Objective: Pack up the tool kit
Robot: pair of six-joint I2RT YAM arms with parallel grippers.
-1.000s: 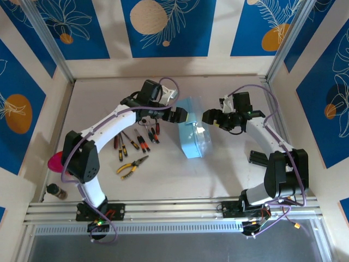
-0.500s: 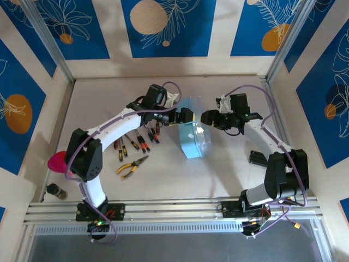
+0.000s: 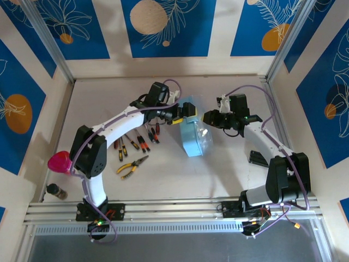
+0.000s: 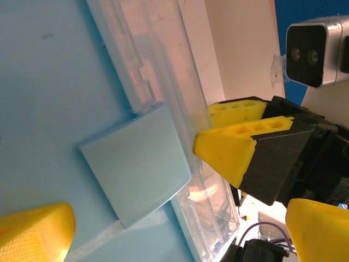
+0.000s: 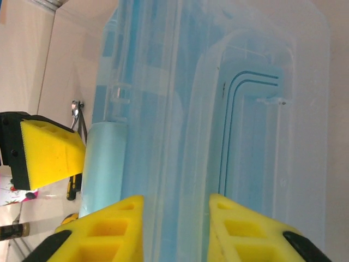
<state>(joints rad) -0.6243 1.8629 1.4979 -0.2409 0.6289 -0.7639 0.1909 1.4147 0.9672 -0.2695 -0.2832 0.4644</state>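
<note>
The light-blue case (image 3: 192, 139) of the tool kit stands on its side mid-table, its clear lid (image 4: 210, 191) facing right. My left gripper (image 3: 188, 112) is wide open at the case's top end, with its fingers on either side of the blue latch flap (image 4: 136, 164). My right gripper (image 3: 207, 117) comes from the right and is partly closed, both fingers at the lid's outer face. The right gripper's fingers (image 4: 226, 150) press the clear plastic. Yellow-handled pliers (image 3: 132, 166) and several screwdrivers (image 3: 136, 143) lie on the table left of the case.
A pink object (image 3: 59, 162) and a small brown bottle (image 3: 55, 191) sit at the near left edge. A black part (image 3: 258, 158) lies to the right of the case. Walls close in the table on three sides.
My left gripper has moved right, up to the case's top end. My right gripper's jaws have partly closed at the lid's outer face.
</note>
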